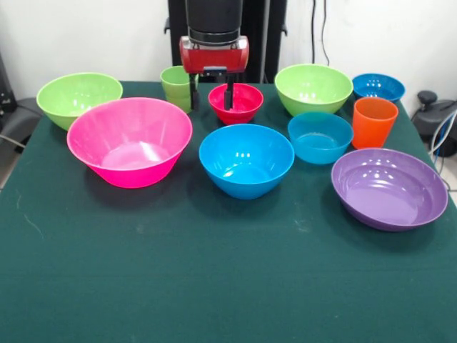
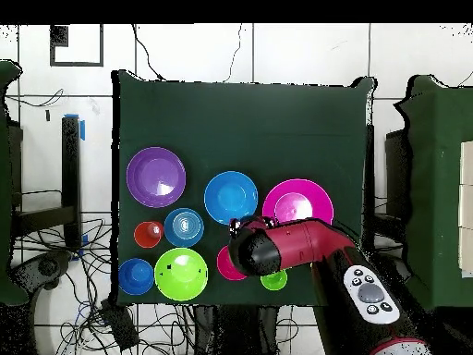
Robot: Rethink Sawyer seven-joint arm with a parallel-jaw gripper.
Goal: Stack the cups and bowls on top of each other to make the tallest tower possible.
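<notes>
My gripper (image 1: 211,96) is open and low over the back of the table. One finger (image 1: 228,96) is above the small red bowl (image 1: 239,103). The other finger (image 1: 193,95) is outside its rim, beside the light green cups (image 1: 176,86). The orange cup (image 1: 373,121) stands at the right. The pink bowl (image 1: 130,141), three blue bowls (image 1: 246,158) (image 1: 320,137) (image 1: 378,87), two green bowls (image 1: 78,96) (image 1: 313,87) and the purple bowl (image 1: 389,187) stand apart, none stacked. In the overhead view my arm (image 2: 296,248) covers the gripper and most of the red bowl (image 2: 224,265).
The dark green cloth (image 1: 214,286) covers the table, and all the dishes stand on its far half. Cables and black gear lie off the table's sides (image 1: 443,114). In the overhead view the pink bowl (image 2: 297,199) lies right beside my arm.
</notes>
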